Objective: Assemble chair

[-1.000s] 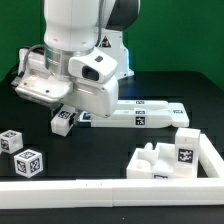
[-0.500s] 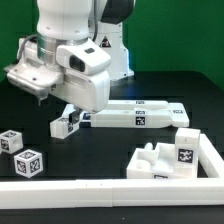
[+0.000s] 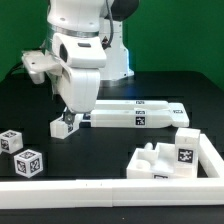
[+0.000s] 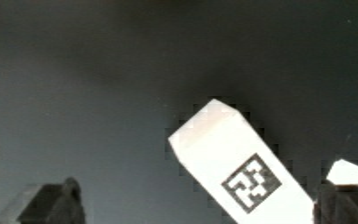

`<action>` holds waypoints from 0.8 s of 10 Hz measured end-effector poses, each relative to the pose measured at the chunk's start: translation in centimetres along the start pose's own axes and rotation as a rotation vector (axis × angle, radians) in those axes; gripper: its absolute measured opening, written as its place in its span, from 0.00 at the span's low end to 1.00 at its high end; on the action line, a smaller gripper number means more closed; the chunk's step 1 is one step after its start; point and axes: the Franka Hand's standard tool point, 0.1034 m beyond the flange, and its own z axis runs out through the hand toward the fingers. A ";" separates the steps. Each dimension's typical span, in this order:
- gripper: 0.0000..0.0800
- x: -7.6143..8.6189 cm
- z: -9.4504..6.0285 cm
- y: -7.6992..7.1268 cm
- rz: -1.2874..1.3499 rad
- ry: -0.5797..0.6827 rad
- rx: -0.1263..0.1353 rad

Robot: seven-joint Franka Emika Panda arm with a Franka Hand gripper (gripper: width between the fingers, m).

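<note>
Jaws stand apart and empty above the tabletop. A chair leg (image 3: 65, 123) lies just below them, beside the long slab (image 3: 135, 113). Only one leg looks joined yet, so I'd say much of the assembly remains.

White tagged pcs: rear cube (image 3: 10, 141) & front cube (image 3: 30, 162) at ext. view's left; third cube (image 3: 65, 123) just beside long slab (image 3: 135, 113); pegged block (image 3: 170, 155) right.
</note>
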 end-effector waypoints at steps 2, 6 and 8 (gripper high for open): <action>0.81 -0.3 -0.2 0.0 0.266 0.001 0.009; 0.81 0.3 -0.3 -0.1 0.800 -0.018 0.075; 0.81 0.4 -0.2 0.0 0.908 -0.015 0.077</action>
